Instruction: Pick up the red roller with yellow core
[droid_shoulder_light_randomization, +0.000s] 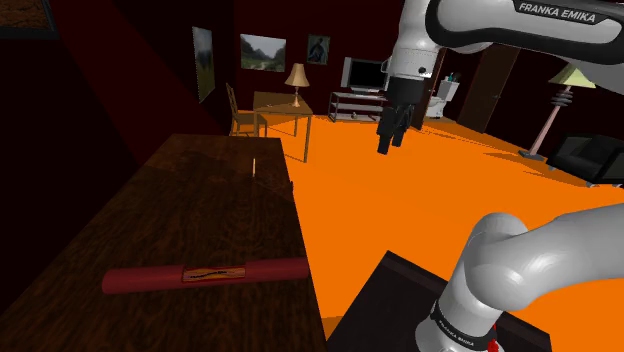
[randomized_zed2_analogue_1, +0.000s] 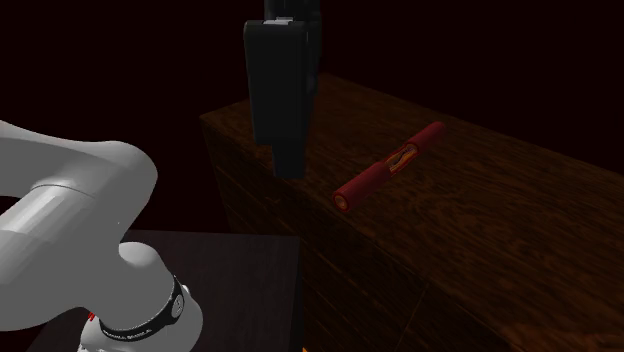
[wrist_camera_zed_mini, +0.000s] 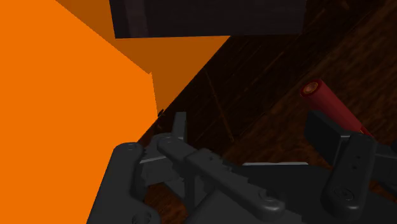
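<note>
A furnished living room in a home, where I stand at work: framed pictures (droid_shoulder_light_randomization: 262, 52) hang on the dark wall (droid_shoulder_light_randomization: 150, 80), and a shaded table lamp (droid_shoulder_light_randomization: 296, 76) sits on a small wooden table (droid_shoulder_light_randomization: 283, 104) with a wooden chair (droid_shoulder_light_randomization: 240, 118) beside it. A television (droid_shoulder_light_randomization: 362, 73) rests on a low stand (droid_shoulder_light_randomization: 358, 104) at the far side. At the shoulder view's right, a tall floor lamp (droid_shoulder_light_randomization: 560, 100) rises near a dark armchair (droid_shoulder_light_randomization: 590, 155) on the bright orange floor (droid_shoulder_light_randomization: 420, 200). A long dark wooden table (droid_shoulder_light_randomization: 180, 220) lies before me.
</note>
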